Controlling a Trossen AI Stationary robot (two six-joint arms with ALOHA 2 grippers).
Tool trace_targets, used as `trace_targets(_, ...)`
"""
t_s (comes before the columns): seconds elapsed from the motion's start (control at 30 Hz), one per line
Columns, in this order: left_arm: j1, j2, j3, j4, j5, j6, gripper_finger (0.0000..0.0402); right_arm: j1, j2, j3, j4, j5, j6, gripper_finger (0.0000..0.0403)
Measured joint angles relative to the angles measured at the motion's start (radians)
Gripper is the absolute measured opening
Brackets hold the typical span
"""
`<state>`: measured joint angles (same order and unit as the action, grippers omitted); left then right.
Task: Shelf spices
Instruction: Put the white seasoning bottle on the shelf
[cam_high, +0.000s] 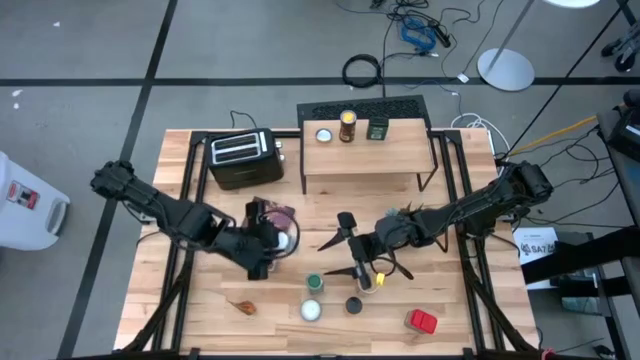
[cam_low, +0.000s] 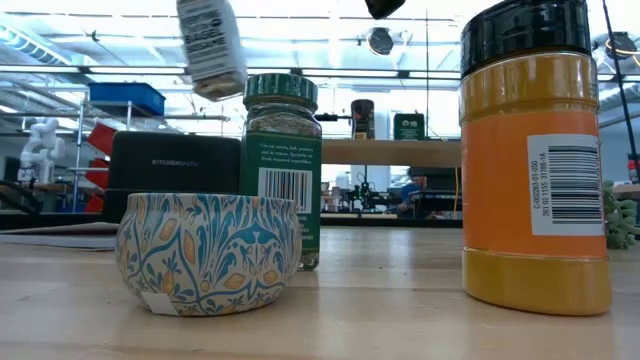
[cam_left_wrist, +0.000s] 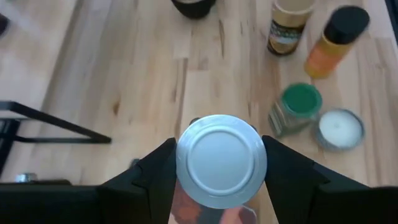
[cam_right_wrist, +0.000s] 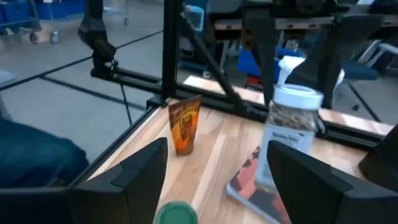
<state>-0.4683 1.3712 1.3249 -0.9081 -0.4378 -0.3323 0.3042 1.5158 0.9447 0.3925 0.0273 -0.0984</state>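
Note:
My left gripper (cam_high: 272, 245) is shut on a clear spice jar with a silvery lid (cam_left_wrist: 222, 158). The low view shows this jar (cam_low: 212, 45) tilted in the air. My right gripper (cam_high: 340, 255) is open and empty, just right of that jar, above the table's middle. On the table near the front stand a green-topped jar (cam_high: 314, 283), a round white-topped tin (cam_high: 311, 310), an orange jar with a black top (cam_high: 353, 305) and a tan-topped jar (cam_left_wrist: 289, 25). The wooden shelf (cam_high: 390, 155) at the far edge carries three spices. My left gripper pinches the jar between its two fingers (cam_left_wrist: 158, 171), one on each side of the body (cam_left_wrist: 214, 211) just under the lid. The fingers come slanting down from the table's left. The jar is lifted clear of the table and tilted.
A black toaster (cam_high: 240, 158) stands left of the shelf. A reddish book (cam_high: 278, 214) lies under the held jar, with a small plant (cam_high: 405, 213) to its right. A red tin (cam_high: 421, 320) and a tan item (cam_high: 243, 307) lie near the front edge.

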Motion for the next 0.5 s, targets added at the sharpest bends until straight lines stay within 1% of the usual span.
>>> trace_targets(0.13, 0.049, 0.002, 0.027, 0.039, 0.026, 0.055, 0.0203, -0.011, 0.000, 0.000, 0.012, 0.014, -0.003, 0.0263)
trace_targets(0.27, 0.085, 0.001, 0.039, 0.112, 0.095, 0.115, 0.0203, -0.015, 0.000, 0.000, 0.017, 0.123, -0.014, 0.0263)
trace_targets(0.5, 0.127, 0.001, 0.044, 0.179, 0.154, 0.188, 0.0203, -0.030, 0.000, 0.000, 0.031, 0.134, -0.017, 0.0263)
